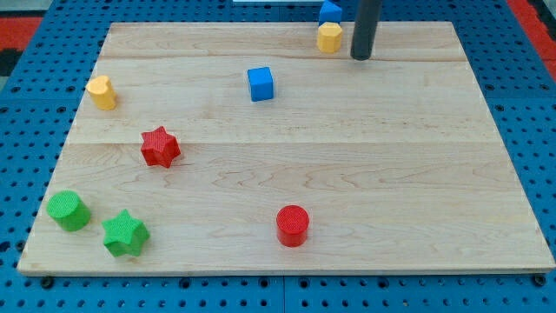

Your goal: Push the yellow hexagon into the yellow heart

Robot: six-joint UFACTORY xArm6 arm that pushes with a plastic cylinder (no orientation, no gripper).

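The yellow hexagon (329,38) sits near the top edge of the wooden board, right of centre. The yellow heart (101,92) lies far off at the view's left side of the board. My tip (360,57) rests on the board just to the right of the yellow hexagon and slightly below it, with a small gap between them. The dark rod rises from the tip out of the view's top.
A blue block (329,11) sits at the top edge just above the hexagon. A blue cube (260,84) lies between hexagon and heart. A red star (160,147), green cylinder (68,210), green star (125,233) and red cylinder (293,225) lie lower down.
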